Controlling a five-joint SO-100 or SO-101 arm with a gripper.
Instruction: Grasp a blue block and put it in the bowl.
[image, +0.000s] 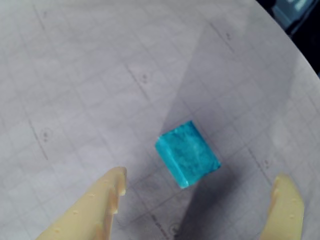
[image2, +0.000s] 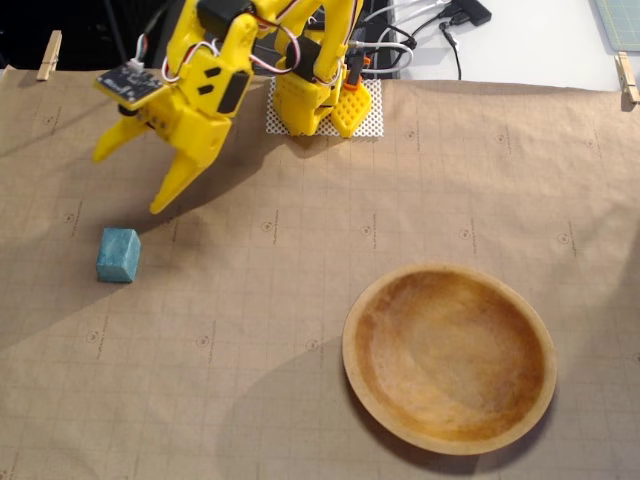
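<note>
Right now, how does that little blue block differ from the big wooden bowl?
The blue block is small, boxy and teal; the bowl is far wider, round and tan with an orange-brown inside. In the fixed view the block lies at the left, near the open end effector; the bowl sits at the lower right, empty. Both rest on the gridded paper.

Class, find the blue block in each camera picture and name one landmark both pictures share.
Wrist view: the blue block sits just right of centre, lying apart from and ahead of the open tool.
Fixed view: the blue block lies at the left, below the tool, far from the bowl.
Shared landmark: the gridded paper under the block.
</note>
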